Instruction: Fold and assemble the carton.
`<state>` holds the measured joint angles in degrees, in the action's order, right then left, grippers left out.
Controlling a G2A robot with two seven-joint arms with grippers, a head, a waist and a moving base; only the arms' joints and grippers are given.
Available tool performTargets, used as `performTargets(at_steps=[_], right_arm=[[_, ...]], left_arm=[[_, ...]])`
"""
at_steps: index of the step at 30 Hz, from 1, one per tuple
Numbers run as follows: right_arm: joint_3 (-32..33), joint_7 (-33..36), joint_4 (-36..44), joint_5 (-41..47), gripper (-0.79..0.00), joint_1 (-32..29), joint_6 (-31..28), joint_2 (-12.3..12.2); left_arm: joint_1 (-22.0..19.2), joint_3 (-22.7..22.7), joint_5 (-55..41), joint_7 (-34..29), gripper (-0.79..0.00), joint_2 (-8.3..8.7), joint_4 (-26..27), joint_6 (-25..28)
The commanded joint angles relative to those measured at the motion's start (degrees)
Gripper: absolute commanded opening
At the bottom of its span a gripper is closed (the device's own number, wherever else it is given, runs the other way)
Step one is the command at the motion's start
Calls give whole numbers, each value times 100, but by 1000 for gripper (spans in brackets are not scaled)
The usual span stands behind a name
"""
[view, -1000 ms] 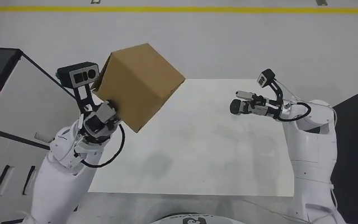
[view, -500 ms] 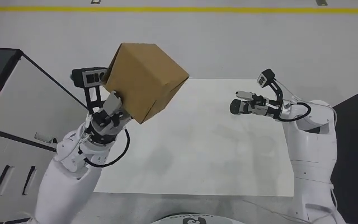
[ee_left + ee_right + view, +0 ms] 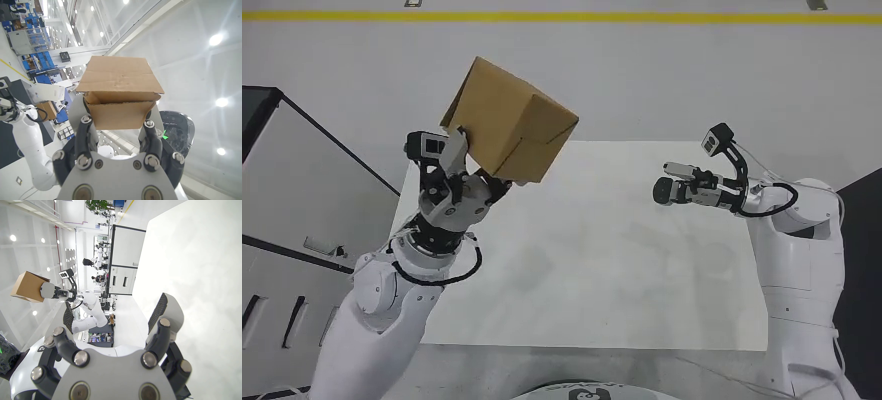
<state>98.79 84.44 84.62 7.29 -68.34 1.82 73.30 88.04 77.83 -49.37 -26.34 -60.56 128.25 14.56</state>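
A brown carton (image 3: 510, 118) is held tilted in the air over the far left corner of the white table (image 3: 622, 270). My left gripper (image 3: 474, 160) is shut on its lower end. In the left wrist view the carton (image 3: 117, 83) sits between the two fingers of the left gripper (image 3: 117, 117), with one flap standing open above a folded-in one. My right gripper (image 3: 660, 190) hovers over the table's right side, open and holding nothing. In the right wrist view the right gripper (image 3: 115, 306) has wide-apart pads, and the carton (image 3: 26, 287) shows far off.
A white-topped cabinet with a black frame (image 3: 292, 180) stands close to the table's left side, beside the left arm. A yellow floor line (image 3: 562, 16) runs along the far side.
The left arm has moved the carton a little toward the far side and slightly right, turning it so a different face shows from above. The right arm has stayed still.
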Motion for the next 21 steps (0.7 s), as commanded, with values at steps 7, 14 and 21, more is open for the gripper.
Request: performTargets(at_steps=[7,14,21], right_arm=[[0,0,0,0,0,0,0,0],[0,0,0,0,0,0,0,0],[0,0,0,0,0,0,0,0]], left_arm=[[187,-246,-2492,683,-785,-137,508,-361],[279,-195,-3786,855,-785,-209,639,-687],[385,-147,-4549,834,-785,-270,639,-981]])
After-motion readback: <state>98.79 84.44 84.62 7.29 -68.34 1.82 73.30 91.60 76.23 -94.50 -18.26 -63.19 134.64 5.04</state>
